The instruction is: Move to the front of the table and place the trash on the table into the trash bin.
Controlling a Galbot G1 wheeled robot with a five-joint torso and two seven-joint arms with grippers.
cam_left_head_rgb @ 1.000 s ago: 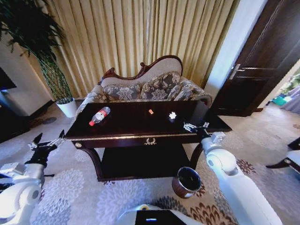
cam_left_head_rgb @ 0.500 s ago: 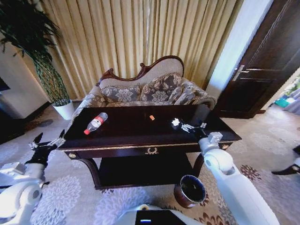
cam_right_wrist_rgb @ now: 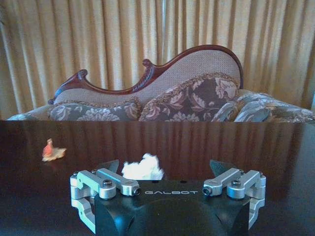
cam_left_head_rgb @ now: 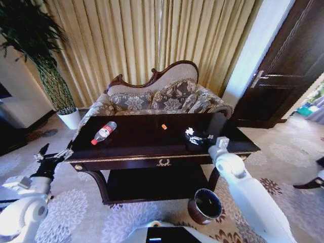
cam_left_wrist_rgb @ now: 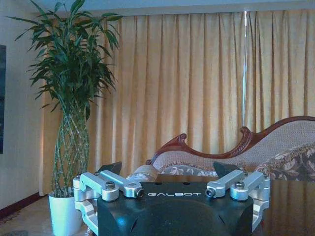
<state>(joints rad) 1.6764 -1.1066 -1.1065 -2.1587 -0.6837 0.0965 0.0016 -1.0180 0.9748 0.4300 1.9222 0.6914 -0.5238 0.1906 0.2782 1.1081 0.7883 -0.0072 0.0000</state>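
On the worktop: worktop (cam_left_head_rgb: 152, 144) is standing in front of the sofa (cam_left_head_rgb: 167, 96), its gold emblem facing the robot.
Bottle: clear bottle (cam_left_head_rgb: 104, 132) is lying on its side near the worktop's left end, long axis running diagonally, red cap pointing toward the front left corner, base pointing back toward the sofa.
Orange scrap: orange scrap (cam_left_head_rgb: 164, 126) is sitting near the middle of the worktop toward the back edge; in the right wrist view it (cam_right_wrist_rgb: 50, 151) is lying well off to one side of the claw.
Paper wad: white paper wad (cam_left_head_rgb: 189, 132) is resting on the right half of the worktop, well apart from the bottle; in the right wrist view it (cam_right_wrist_rgb: 142, 168) is sitting just ahead of the claw, between the two spread fingers.
Right claw: right claw (cam_left_head_rgb: 198, 138) is hovering low over the worktop just beside the wad, fingers (cam_right_wrist_rgb: 109, 166) spread apart and gripping nothing.
Left claw: left claw (cam_left_head_rgb: 52, 157) is hanging off the worktop's left front corner, fingers (cam_left_wrist_rgb: 111, 168) splayed wide, released, facing the potted plant (cam_left_wrist_rgb: 69, 128) and curtain (cam_left_wrist_rgb: 197, 73).
Trash bin: trash bin (cam_left_head_rgb: 205, 206) is standing upright on the carpet by the worktop's right front leg, its dark inside showing no contents.
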